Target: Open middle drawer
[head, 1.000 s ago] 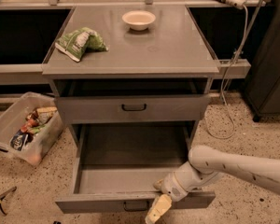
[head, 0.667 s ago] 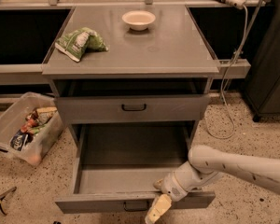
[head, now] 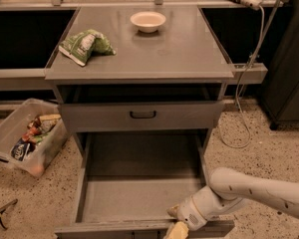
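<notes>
- The grey cabinet (head: 139,66) is standing in the middle of the view and is serving as the reference for every position below.
- The middle drawer (head: 139,198) is standing pulled far out from the cabinet's front. Its bare floor is showing, and its front panel is lying along the bottom edge of the view.
- The gripper (head: 177,229) is sitting at that front panel, right of the cabinet's centre line. It is open.
- The arm (head: 261,190) is reaching in low from the cabinet's right side.
- The upper drawer (head: 104,117) is showing a black loop handle, with a dark gap between it and the cabinet's top.
- A white bowl (head: 148,21) is resting on the cabinet's top, toward the back.
- A green bag (head: 84,46) is lying near the left edge of the cabinet's top.
- A clear bin (head: 25,138) holding packets is sitting tilted on the floor, left of the cabinet.
- A white cable (head: 244,108) is hanging down to the right of the cabinet.
</notes>
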Motion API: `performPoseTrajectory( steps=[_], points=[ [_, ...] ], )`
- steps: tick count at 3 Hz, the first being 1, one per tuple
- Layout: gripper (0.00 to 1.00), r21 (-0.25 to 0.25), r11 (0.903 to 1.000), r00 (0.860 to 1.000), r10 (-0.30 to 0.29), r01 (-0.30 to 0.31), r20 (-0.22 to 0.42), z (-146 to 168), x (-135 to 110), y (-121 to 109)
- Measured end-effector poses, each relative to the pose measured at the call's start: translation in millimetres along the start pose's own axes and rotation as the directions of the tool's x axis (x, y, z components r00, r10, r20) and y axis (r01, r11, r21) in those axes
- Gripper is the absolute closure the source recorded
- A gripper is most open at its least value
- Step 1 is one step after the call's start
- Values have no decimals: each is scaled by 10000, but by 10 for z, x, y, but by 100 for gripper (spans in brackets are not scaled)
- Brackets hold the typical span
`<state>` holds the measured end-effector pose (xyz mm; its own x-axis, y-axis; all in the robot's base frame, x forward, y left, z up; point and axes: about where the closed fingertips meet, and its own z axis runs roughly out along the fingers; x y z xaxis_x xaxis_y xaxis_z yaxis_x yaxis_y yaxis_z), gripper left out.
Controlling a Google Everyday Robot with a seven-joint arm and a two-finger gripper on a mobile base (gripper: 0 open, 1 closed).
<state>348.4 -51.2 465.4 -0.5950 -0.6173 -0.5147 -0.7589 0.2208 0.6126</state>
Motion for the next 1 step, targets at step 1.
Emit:
performPoseTrajectory(
  steps=[1],
  points=[
    [0,-1,10000,10000,0,0,0,0,0,0]
  ],
)
